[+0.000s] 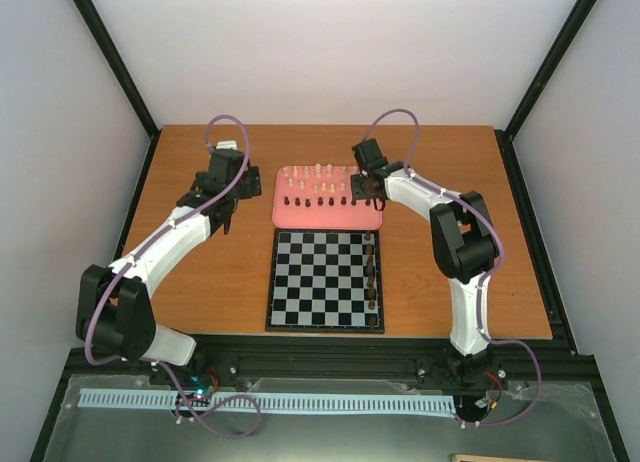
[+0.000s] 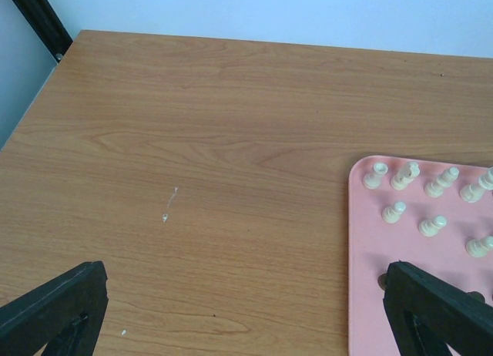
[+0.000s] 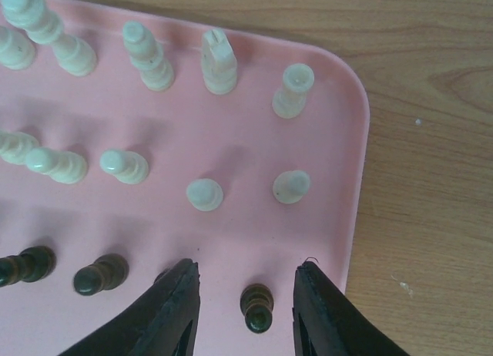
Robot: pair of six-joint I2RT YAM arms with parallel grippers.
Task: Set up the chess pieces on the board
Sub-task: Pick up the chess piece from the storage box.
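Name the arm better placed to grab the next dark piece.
Right. The right gripper, open, straddles a dark piece on the pink tray; the left gripper hangs open over the table beside it.

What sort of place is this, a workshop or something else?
Most likely a robot lab test booth: blank white walls in a black frame enclose a wooden table. A left arm and a right arm are bolted at its near edge, by a chessboard and a pink tray of chess pieces.

Wooden table [image 1: 200, 282], plain white walls [image 1: 330, 52]
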